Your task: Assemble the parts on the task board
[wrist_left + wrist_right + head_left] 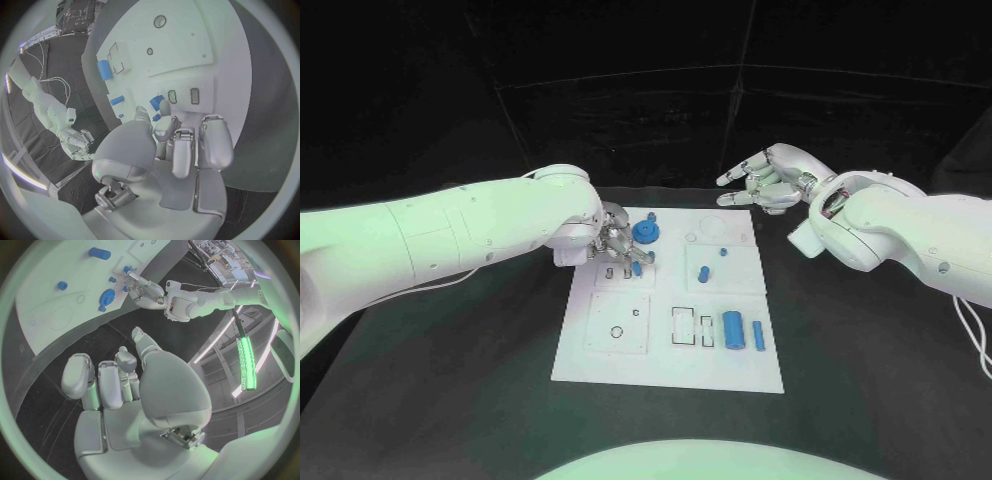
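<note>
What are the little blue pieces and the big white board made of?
The blue pieces, like the cylinder, look like matte plastic: one even colour, with no metallic glint. The task board looks like smooth, stiff white plastic or painted sheet, flat with cut-out slots. I can't be sure of either from looks alone.

Dim, greenish light; the task board (668, 340) glares white against the black table (848, 340); fisheye rims bend, perhaps slightly blurred.

right hand (119, 390): fingers loosely apart, holding nothing, above the dark counter (81, 345)
board (50, 305): white, beyond the fingertips
blue parts: cylinder (99, 253), gear-like disc (107, 297), small round piece (62, 285)
left hand (147, 290): fingers down at the board's edge, beside small blue pieces
</note>
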Robot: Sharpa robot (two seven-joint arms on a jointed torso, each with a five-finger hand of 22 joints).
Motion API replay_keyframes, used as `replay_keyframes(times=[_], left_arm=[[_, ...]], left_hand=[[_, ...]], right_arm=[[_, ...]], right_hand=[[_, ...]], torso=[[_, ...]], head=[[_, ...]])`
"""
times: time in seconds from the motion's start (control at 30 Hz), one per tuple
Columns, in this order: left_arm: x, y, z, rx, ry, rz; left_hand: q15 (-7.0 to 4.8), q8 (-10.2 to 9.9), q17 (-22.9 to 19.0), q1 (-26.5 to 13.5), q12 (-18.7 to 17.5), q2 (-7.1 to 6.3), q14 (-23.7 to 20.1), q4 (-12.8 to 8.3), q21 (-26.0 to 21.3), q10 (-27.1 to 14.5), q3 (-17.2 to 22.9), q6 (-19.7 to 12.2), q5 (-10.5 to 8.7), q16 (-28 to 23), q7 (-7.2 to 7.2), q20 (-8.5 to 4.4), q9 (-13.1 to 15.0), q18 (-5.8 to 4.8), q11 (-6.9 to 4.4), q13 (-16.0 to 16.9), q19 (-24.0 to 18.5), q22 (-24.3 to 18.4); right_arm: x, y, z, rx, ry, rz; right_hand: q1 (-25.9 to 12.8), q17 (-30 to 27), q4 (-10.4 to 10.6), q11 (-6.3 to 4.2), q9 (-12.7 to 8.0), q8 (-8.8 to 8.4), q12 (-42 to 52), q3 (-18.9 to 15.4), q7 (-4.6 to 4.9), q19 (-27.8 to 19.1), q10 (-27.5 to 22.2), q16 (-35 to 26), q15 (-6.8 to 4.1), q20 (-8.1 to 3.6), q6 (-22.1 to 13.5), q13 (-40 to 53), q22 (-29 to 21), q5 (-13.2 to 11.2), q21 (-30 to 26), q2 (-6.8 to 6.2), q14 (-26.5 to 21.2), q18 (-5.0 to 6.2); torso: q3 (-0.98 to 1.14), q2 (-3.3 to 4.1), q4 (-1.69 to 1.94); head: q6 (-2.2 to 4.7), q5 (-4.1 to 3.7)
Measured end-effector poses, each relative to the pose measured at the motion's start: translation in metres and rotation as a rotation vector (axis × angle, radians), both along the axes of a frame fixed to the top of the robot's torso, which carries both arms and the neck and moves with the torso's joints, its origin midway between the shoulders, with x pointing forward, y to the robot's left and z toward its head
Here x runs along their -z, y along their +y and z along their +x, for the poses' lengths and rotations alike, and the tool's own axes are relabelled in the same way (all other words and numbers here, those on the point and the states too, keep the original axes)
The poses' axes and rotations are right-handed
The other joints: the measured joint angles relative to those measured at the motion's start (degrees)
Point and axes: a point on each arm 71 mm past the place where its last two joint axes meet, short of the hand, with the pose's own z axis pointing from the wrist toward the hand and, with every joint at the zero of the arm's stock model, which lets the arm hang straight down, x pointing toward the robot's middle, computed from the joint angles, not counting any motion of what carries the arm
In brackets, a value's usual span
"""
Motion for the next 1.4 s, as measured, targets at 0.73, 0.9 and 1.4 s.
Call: replay_keyframes(times=[0.73, 0.9, 1.4], left_arm=[[0.0044, -0.0039, 0.0001, 0.002, 0.006, 0.003], [0.0046, -0.004, 0.0, 0.002, 0.006, 0.003], [0.0047, -0.0054, -0.0001, 0.005, 0.007, 0.003]], left_hand=[[0.0, 0.45, 0.0, 1.36, 0.0, 0.29, 0.0, -0.95, 0.24, 0.0, 0.32, -0.29, 0.0, 0.0, 0.11, 0.0, 0.62, 0.01, 0.0, 0.1, 0.0, 0.32], [0.0, 0.67, -0.01, 1.85, 0.29, 0.32, 0.0, -1.14, 0.24, 0.0, 0.45, -0.29, 0.0, 0.0, 0.11, 0.0, 0.75, 0.01, 0.0, 0.1, 0.0, 0.32], [-0.21, 1.0, -0.01, 6.2, 0.29, 0.75, 0.21, -4.61, 0.45, 0.0, 2.71, -0.89, 0.0, 0.0, -0.08, 0.0, 1.54, 0.01, 0.0, 0.24, 0.0, 0.71]], right_arm=[[0.0006, 0.0022, 0.0005, -0.006, 0.006, -0.002], [0.0008, 0.0027, 0.0007, -0.007, 0.007, -0.002], [0.0012, 0.0037, 0.0012, -0.01, 0.011, -0.004]], right_hand=[[0.0, -0.13, 0.0, 0.0, 0.0, 0.0, -0.2, 0.0, 0.0, 0.0, 0.0, 0.0, 0.0, 0.0, 0.0, -0.07, -0.08, 0.32, 0.0, 0.0, 0.0, 0.0], [0.0, -0.12, 0.0, 0.0, -0.01, 0.0, -0.2, 0.0, 0.0, 0.0, 0.0, 0.0, 0.0, 0.0, 0.0, -0.07, -0.07, 0.32, 0.0, 0.0, 0.0, 0.0], [0.0, -0.12, 0.0, 0.0, -0.01, 0.0, -0.19, 0.0, 0.0, 0.0, 0.0, 0.0, 0.0, 0.0, 0.0, -0.11, -0.12, 0.53, 0.0, 0.0, 0.0, 0.0]], torso=[[0.01, 0.0, 0.03], [-0.01, 0.0, 0.06], [-0.02, 0.0, 0.06]], head=[[-0.2, -0.09], [-0.2, -0.15], [-0.32, -0.2]])
